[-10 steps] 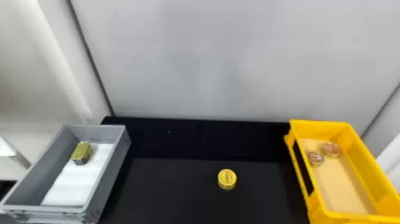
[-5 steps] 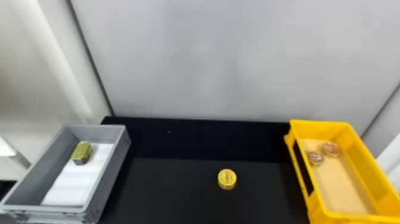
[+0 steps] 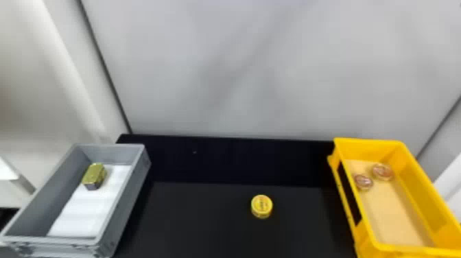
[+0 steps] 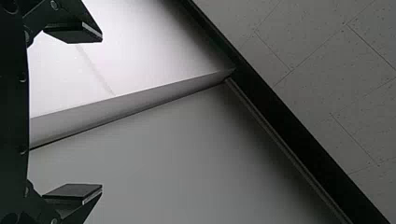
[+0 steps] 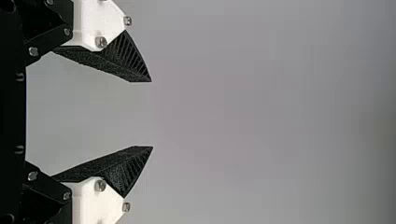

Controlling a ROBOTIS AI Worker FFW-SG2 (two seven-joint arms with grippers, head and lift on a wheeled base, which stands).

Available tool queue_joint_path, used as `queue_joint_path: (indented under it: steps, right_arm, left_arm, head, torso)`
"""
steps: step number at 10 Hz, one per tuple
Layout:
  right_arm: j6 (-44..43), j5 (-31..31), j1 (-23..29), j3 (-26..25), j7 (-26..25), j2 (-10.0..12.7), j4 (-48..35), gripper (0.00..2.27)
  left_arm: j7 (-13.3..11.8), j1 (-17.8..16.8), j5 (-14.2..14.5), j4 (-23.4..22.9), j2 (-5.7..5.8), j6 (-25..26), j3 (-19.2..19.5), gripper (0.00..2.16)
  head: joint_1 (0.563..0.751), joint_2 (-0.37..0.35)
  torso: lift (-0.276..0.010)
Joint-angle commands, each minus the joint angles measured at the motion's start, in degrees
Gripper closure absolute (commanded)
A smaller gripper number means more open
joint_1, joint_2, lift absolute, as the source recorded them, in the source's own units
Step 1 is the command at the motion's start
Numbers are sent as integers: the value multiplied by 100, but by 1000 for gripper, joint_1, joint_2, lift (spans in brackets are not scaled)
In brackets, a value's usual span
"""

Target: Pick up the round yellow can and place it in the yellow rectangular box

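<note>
And there it was, out on the flat black table (image 3: pixel 205 223) — the small round yellow can (image 3: pixel 261 206), sitting between the grey rectangular plastic box (image 3: pixel 123 206) on my left and the yellow rectangular plastic box (image 3: pixel 370 142) on my right! Its yellow top faced up, round-edged and bright, with a darker band showing low on its side. Onto the label: I saw darker marks across the middle of the lid, too small to make out. My left gripper (image 4: pixel 101 113) had its fingers spread wide — and my right gripper (image 5: pixel 152 114) had its fingers well parted too.
</note>
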Motion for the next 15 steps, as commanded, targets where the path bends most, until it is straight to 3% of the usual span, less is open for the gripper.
queue_joint_path:
  steps: [1, 3, 4, 5, 6, 7, 8, 10, 11, 13, 15]
  right_arm:
    - [1457, -134, -25, -4, 594, 123, 497, 378]
    - [2749, -116, -209, 374, 1579, 26, 1201, 375]
    - [3330, 262, -165, 761, 1905, -18, 1359, 375]
    - [3426, 1053, 37, 1025, 2177, 123, 1350, 375]
    - [3365, 2917, 186, 1253, 3611, 404, 1499, 411]
    - [3039, 4253, 344, 1464, 4719, 536, 1684, 490]
    - [2538, 4429, 441, 1403, 5378, 624, 2044, 472]
    - [2433, 4429, 634, 1640, 5633, 730, 2440, 346]
    - [2389, 4552, 863, 1623, 5580, 888, 2545, 240]
    - [2477, 4341, 1179, 1350, 5316, 1143, 2932, 174]
    - [1720, 4157, 1179, 1289, 5475, 1292, 3644, 174]
  left_arm:
    - [-5, -32, 0, 3, -33, 15, -36, 140]
    - [-23, -24, 0, 3, -59, 33, -53, 142]
    - [-23, -24, 0, 3, -94, 33, -53, 142]
    - [-32, 3, 0, 11, -94, 33, -53, 140]
    - [-32, 20, 0, 11, -103, 15, -53, 140]
    - [-40, 29, 0, 11, -112, -2, -53, 142]
    - [-40, 55, 0, 11, -130, -20, -36, 140]
    - [-40, 135, 9, 20, -174, -81, -18, 142]
    - [-32, 196, 26, 29, -226, -116, 26, 140]
    - [-40, 240, 62, 64, -226, -125, 26, 140]
    - [-40, 214, 97, 126, -244, -143, -36, 140]
  head:
    - [663, 54]
    - [663, 54]
    - [663, 54]
    - [663, 54]
    - [663, 54]
    - [663, 54]
    - [663, 54]
    - [663, 54]
    - [663, 54]
    - [663, 54]
    - [663, 54]
  torso:
    - [-9]
    - [-9]
    - [-9]
    - [-9]
    - [-9]
    - [-9]
    - [-9]
    - [-9]
    - [-9]
    - [-9]
    - [-9]
